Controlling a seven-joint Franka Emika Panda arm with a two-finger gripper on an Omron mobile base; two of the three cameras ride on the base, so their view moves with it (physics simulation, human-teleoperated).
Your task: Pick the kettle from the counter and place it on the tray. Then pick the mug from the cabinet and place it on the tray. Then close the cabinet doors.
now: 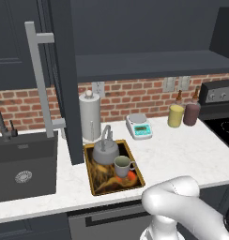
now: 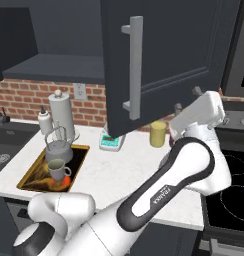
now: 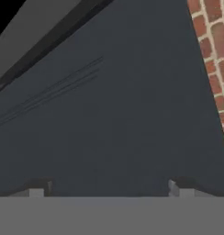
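I am seeing the two-finger gripper (image 3: 111,190) with its jaws spread wide, pinching nothing, facing a dark charcoal panelled cabinet door (image 3: 109,124) close up. On the white marbled stone counter (image 1: 182,154), the flat rectangular golden-rimmed tray (image 1: 94,185) is carrying the squat dull-grey metal kettle (image 1: 106,151) and, just in front of it, the small grey-beige ceramic mug (image 1: 122,166). Behind them a tall grey cylinder with a knob (image 1: 90,117) and a small white digital scale (image 1: 139,125) are standing. Farther up, both doors are hanging open, the right one (image 2: 159,60) swung out before the dark upper cabinet (image 1: 149,63).
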